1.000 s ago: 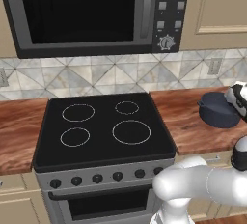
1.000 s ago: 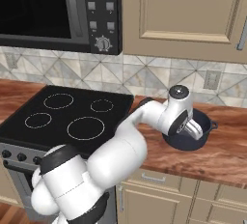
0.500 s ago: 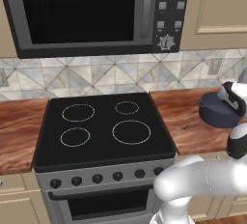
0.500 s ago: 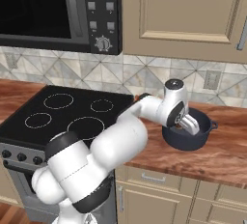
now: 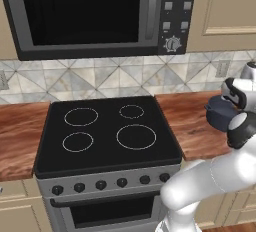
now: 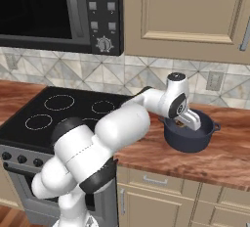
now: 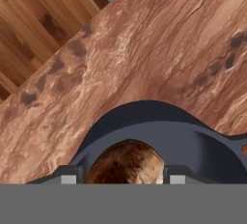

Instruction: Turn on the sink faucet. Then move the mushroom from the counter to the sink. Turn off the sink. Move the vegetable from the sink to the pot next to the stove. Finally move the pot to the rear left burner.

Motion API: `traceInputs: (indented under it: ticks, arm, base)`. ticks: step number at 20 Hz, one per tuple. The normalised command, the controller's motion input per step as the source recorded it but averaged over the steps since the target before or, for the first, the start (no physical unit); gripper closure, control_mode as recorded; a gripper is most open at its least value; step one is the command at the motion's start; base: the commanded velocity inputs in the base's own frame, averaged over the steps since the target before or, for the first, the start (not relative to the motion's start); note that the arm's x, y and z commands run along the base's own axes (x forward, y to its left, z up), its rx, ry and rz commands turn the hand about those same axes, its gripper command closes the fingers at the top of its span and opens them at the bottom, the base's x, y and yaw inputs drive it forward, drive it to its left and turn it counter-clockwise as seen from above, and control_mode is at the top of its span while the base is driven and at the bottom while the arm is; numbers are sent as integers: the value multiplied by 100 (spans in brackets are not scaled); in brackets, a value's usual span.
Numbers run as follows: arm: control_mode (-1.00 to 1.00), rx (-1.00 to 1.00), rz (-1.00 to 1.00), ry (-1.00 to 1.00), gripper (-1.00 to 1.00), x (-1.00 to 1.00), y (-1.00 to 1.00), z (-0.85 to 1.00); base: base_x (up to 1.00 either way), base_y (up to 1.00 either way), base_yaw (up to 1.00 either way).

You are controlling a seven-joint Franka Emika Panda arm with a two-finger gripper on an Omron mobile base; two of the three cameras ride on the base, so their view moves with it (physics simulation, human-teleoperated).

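Mushroom [image 7: 126, 162] lies inside the pot [image 6: 189, 133] on the table [image 6: 229, 155], right of the stove [image 5: 107, 128]. End effector [image 6: 184, 121] sits over the pot; its fingers are spread apart. Grip 1 rim wall firmly, lift straight, go to rear left burner [image 5: 81, 116].

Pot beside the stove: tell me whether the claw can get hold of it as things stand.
Probably yes. The claw hangs right over the open pot with the mushroom inside, and nothing stands between them.

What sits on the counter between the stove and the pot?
Nothing: in the left base view, bare wooden counter runs from the stove to the pot.
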Motion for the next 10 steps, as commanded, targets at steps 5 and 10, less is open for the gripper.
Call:
traceInputs:
  ticks: [5, 10]
  arm:
    - [-100, 8, 7, 3, 100, 8, -4, -8]
    - [-100, 8, 7, 8, 100, 10, -4, -11]
  base:
    - [0, 0, 0]
    - [0, 0, 0]
